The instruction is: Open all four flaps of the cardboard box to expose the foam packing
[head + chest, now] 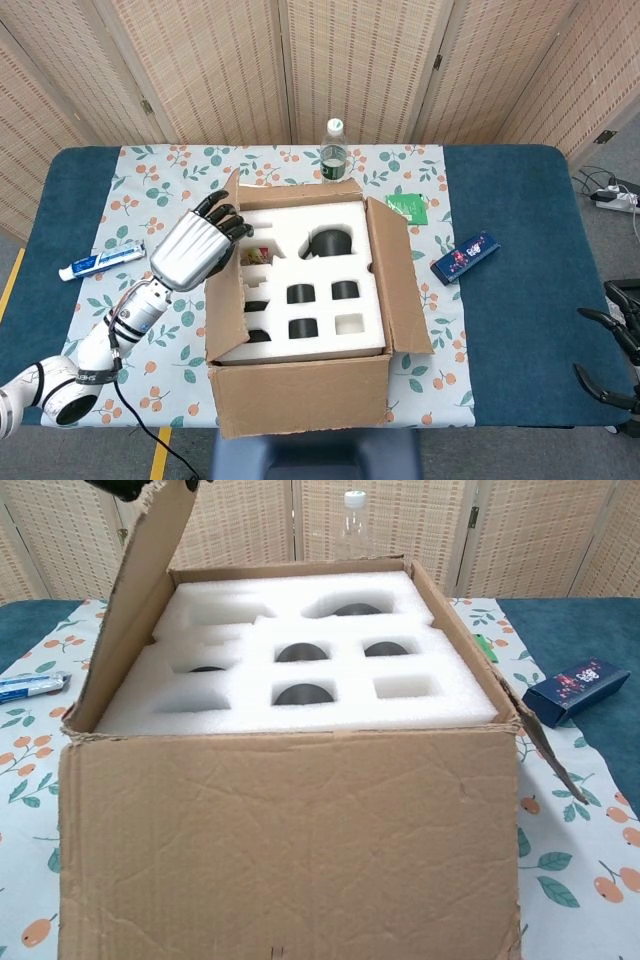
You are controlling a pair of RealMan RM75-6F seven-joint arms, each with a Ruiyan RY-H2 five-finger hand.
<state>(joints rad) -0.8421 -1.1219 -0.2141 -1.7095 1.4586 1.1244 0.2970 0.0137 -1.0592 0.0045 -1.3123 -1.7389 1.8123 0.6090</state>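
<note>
A: Where is the cardboard box [300, 390]?

B: Table centre, foam packing [305, 275] exposed.

A: And the left hand [190, 250]?

B: At the box's nine o'clock, fingers curled over the raised left flap's top edge; grip unclear.

your left hand [192, 250] at the top edge of the left flap [224, 285], fingers over it, flap near upright | cardboard box [300, 390] mid-bench, foam packing [305, 270] exposed | right flap [400, 290] leaning outward | bottle [333, 158] behind box | toothpaste tube [101, 261] left, blue packet [465, 256] right
</note>
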